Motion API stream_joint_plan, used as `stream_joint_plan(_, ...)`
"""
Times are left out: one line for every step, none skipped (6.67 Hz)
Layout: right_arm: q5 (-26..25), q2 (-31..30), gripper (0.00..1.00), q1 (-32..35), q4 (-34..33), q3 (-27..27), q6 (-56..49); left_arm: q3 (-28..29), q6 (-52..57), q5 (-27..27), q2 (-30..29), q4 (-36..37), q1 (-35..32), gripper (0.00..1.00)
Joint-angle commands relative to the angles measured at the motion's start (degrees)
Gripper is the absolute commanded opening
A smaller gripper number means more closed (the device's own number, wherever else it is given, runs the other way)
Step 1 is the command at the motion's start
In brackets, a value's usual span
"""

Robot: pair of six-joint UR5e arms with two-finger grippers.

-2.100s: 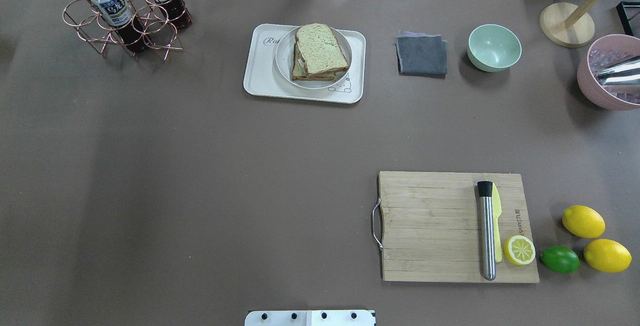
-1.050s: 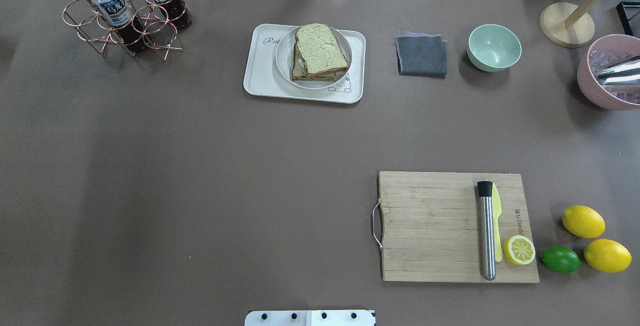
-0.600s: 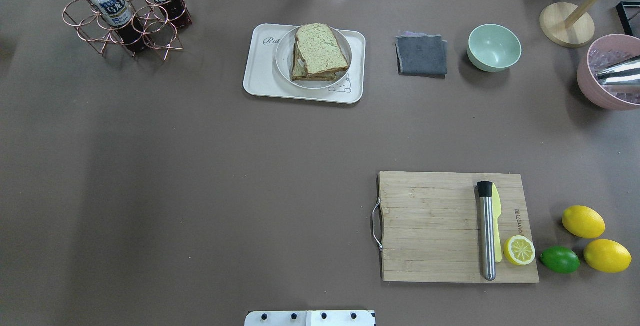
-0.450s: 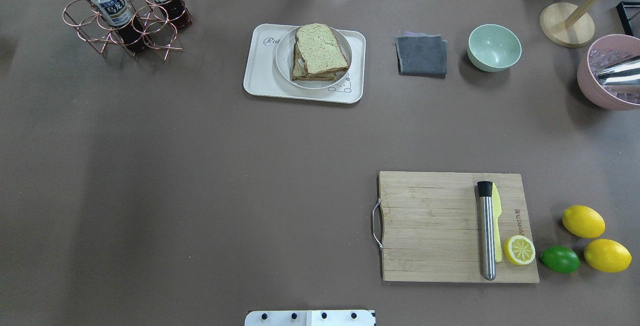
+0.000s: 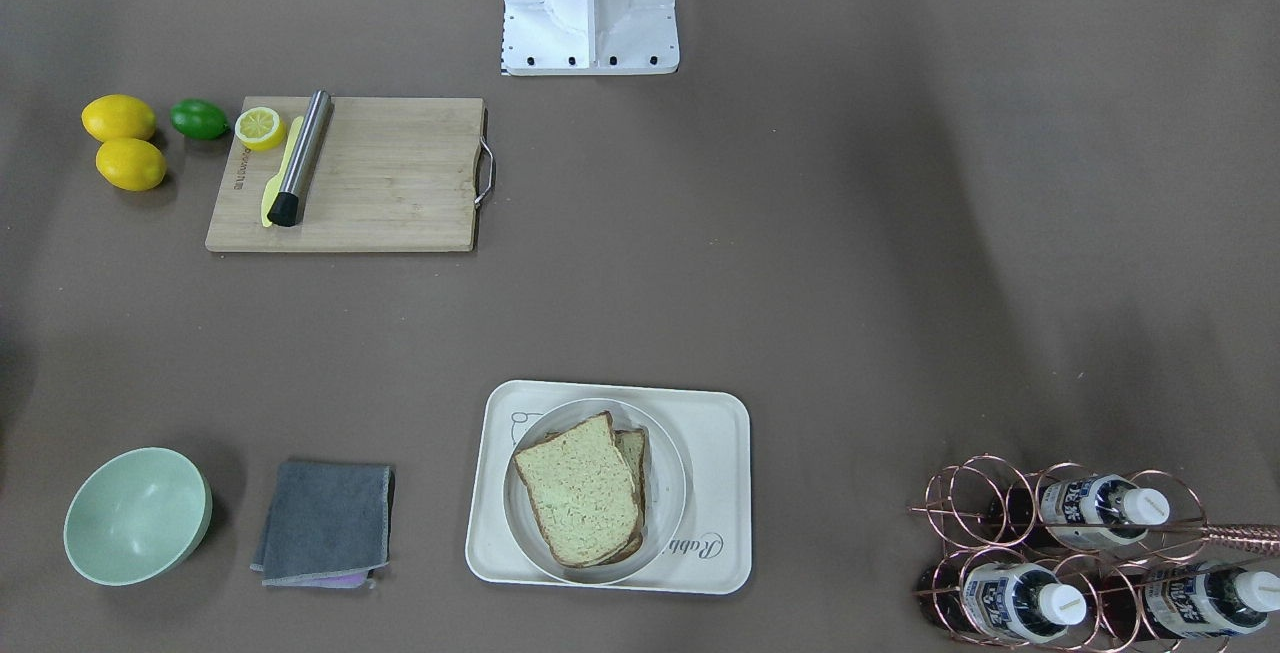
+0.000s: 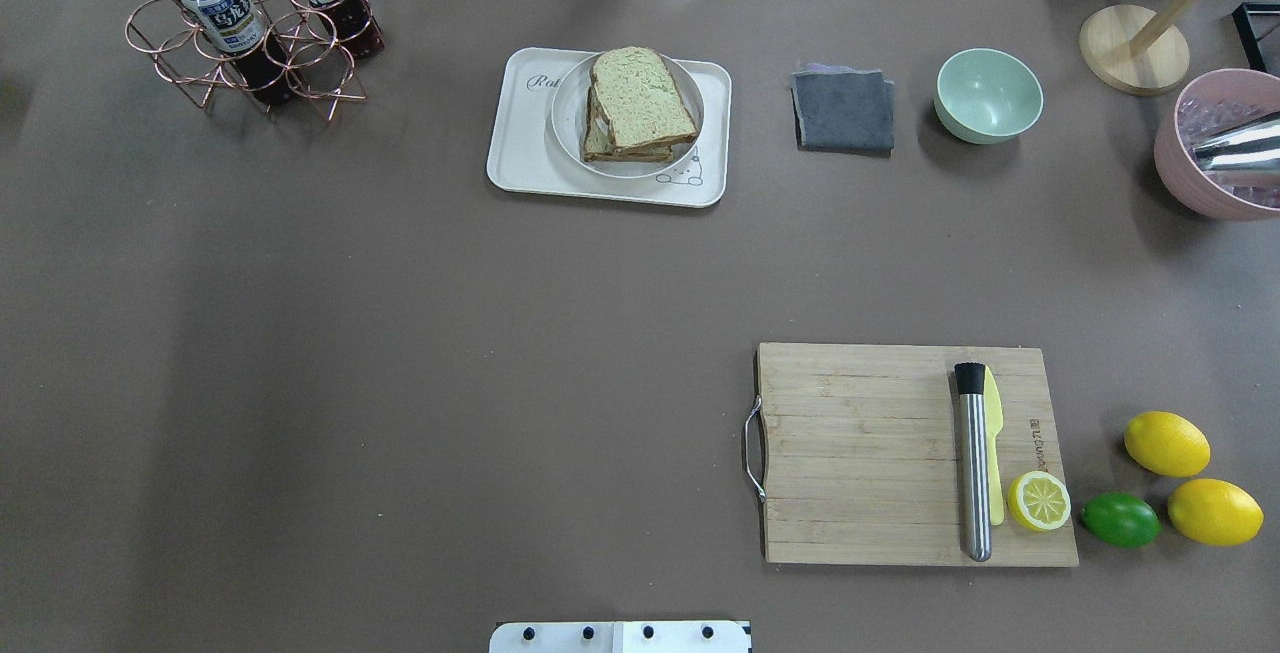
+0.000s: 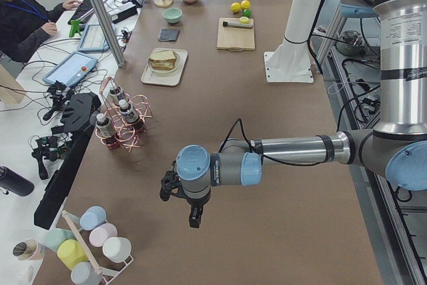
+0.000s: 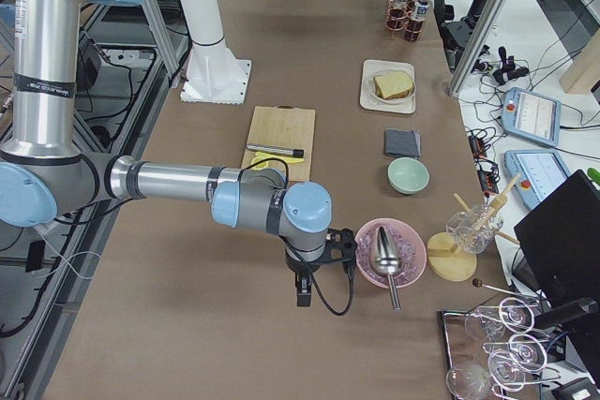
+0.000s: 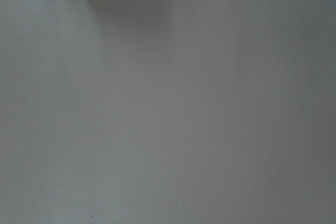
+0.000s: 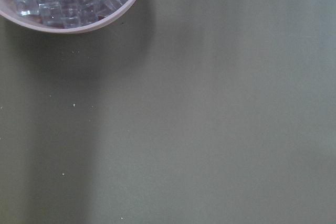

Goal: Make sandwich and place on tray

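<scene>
Sandwich (image 6: 640, 103): bread slices stacked on a round white plate (image 6: 568, 123). The plate sits on the cream tray (image 6: 518, 151), far middle of the tabletop (image 6: 400, 333).
Left tool (image 7: 192, 215): over bare tabletop, well apart from the tray; cannot tell whether spread or pressed together.
Right tool (image 8: 302, 289): just beside the pink ice bowl (image 8: 419, 248); likewise cannot tell.
Grey cloth (image 6: 844, 111) and green bowl (image 6: 988, 95): beside the tray, on the robot's right.
</scene>
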Motion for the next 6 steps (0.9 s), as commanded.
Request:
stream_joint_plan(0.0, 0.0, 1.0, 0.0, 0.0, 0.1, 0.0, 0.0, 0.0, 0.0, -0.1, 0.0, 0.0, 0.98)
stream_joint_plan(0.1, 0.0, 1.0, 0.0, 0.0, 0.1, 0.0, 0.0, 0.0, 0.0, -0.1, 0.0, 0.1, 0.98)
stream_joint_plan(0.1, 0.0, 1.0, 0.0, 0.0, 0.1, 0.0, 0.0, 0.0, 0.0, 0.0, 0.0, 0.0, 0.98)
stream_joint_plan(0.1, 0.2, 1.0, 0.0, 0.0, 0.1, 0.0, 0.0, 0.0, -0.1, 0.0, 0.1, 0.0, 0.98)
stream_joint_plan(0.1, 0.4, 1.0, 0.0, 0.0, 0.0, 0.0, 0.1, 0.0, -0.1, 0.0, 0.1, 0.1, 0.98)
stream_joint_plan(0.1, 0.4, 1.0, -0.1, 0.0, 0.1, 0.0, 0.1, 0.0, -0.1, 0.4, 0.1, 0.1, 0.98)
